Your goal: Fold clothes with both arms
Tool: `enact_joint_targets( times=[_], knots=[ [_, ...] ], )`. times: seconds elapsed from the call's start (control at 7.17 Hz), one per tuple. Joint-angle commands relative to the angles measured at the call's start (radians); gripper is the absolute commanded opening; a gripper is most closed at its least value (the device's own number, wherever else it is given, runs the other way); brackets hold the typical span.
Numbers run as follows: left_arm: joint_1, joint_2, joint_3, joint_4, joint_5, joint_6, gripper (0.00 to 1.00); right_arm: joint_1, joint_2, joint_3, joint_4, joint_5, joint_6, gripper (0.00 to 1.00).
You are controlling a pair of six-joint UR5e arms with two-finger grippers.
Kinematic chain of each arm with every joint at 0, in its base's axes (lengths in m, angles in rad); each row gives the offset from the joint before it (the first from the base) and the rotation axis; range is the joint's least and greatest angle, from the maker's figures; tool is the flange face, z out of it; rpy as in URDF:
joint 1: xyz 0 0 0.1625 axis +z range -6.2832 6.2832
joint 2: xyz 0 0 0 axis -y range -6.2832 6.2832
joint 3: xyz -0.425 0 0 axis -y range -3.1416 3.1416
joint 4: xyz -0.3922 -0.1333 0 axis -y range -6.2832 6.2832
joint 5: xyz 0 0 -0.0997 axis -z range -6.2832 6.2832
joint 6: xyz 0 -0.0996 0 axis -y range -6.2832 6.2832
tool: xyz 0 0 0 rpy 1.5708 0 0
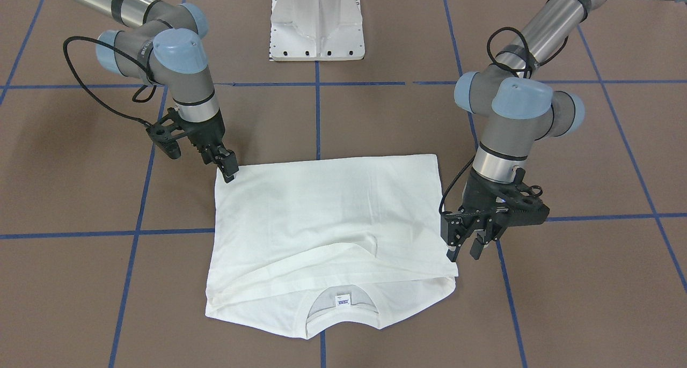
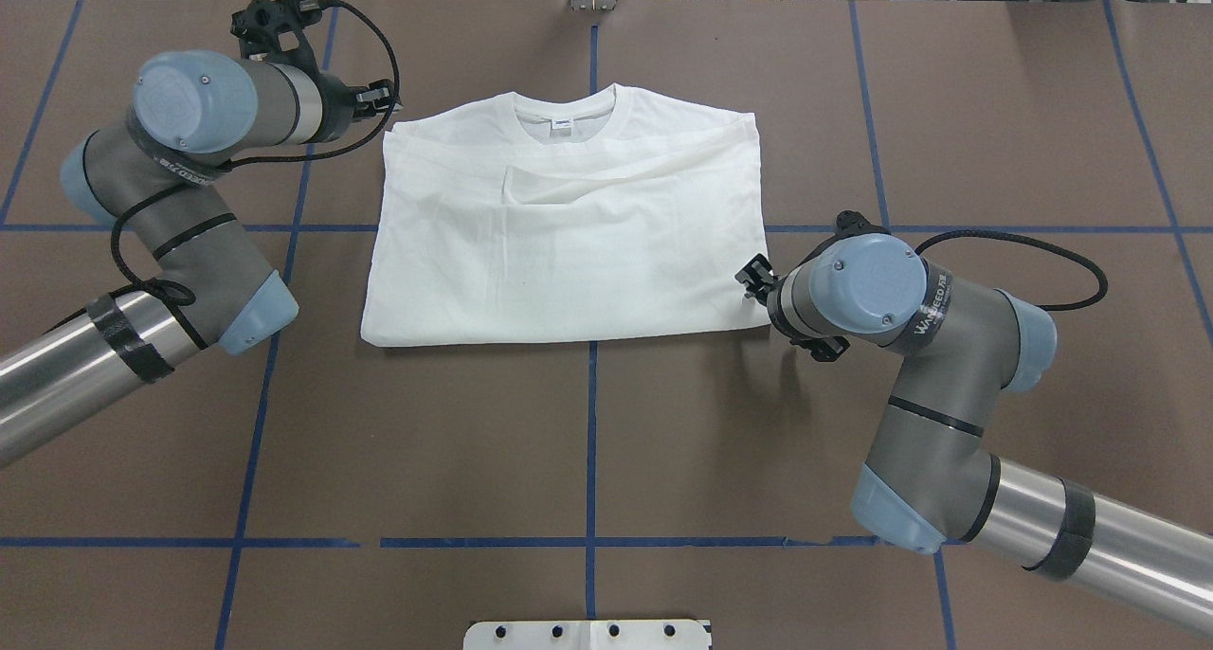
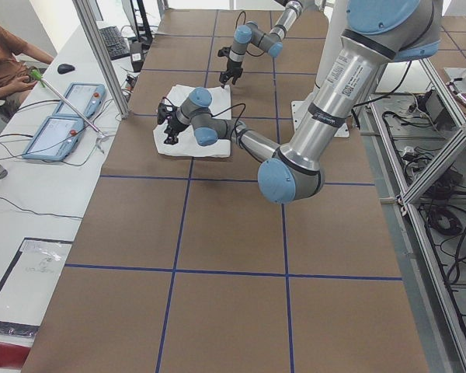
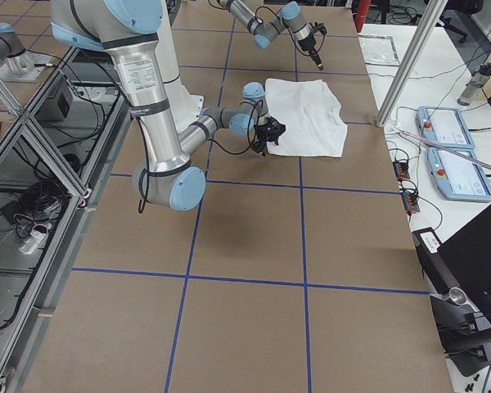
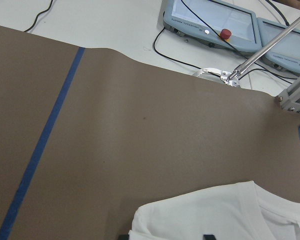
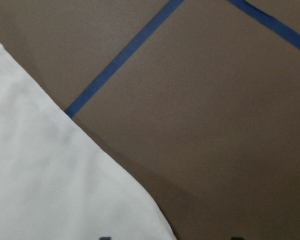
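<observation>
The white T-shirt (image 1: 327,223) lies flat on the brown table, sleeves folded in. Its ribbed neck and small label (image 1: 342,300) face away from the robot, and its printed text is hidden. In the overhead view the shirt (image 2: 569,243) sits mid-table. My left gripper (image 1: 462,249) is open, raised over the shirt's neck-side corner. The left wrist view shows that corner (image 5: 215,215) between the fingertips. My right gripper (image 1: 229,169) is at the hem corner. The right wrist view shows its tips apart over the shirt's edge (image 6: 50,185). Neither gripper holds cloth.
The white pedestal base (image 1: 316,24) stands behind the shirt. Blue tape lines (image 2: 592,442) cross the table. Past the far table edge lie control tablets (image 5: 210,20), cables and a metal rod (image 5: 270,45). An operator (image 3: 4,62) sits at the side bench.
</observation>
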Motion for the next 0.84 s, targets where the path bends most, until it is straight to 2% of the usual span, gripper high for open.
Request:
enact_joint_targets(
  times=[0.0,0.42,0.56,0.7],
  knots=[
    [0.003,0.022,0.000,-0.003,0.003,0.000,0.58,-0.004,0.000,-0.001,0.000,0.004,0.014,0.00],
    [0.003,0.030,-0.006,-0.001,0.001,0.000,0.58,0.014,0.000,0.017,0.001,0.050,0.009,0.00],
    [0.005,0.030,-0.006,-0.003,0.001,0.000,0.58,0.019,-0.018,0.082,-0.014,0.079,0.010,0.00],
    [0.005,0.030,-0.011,-0.003,-0.002,0.000,0.58,0.013,-0.095,0.176,-0.049,0.093,0.015,0.00]
  ],
)
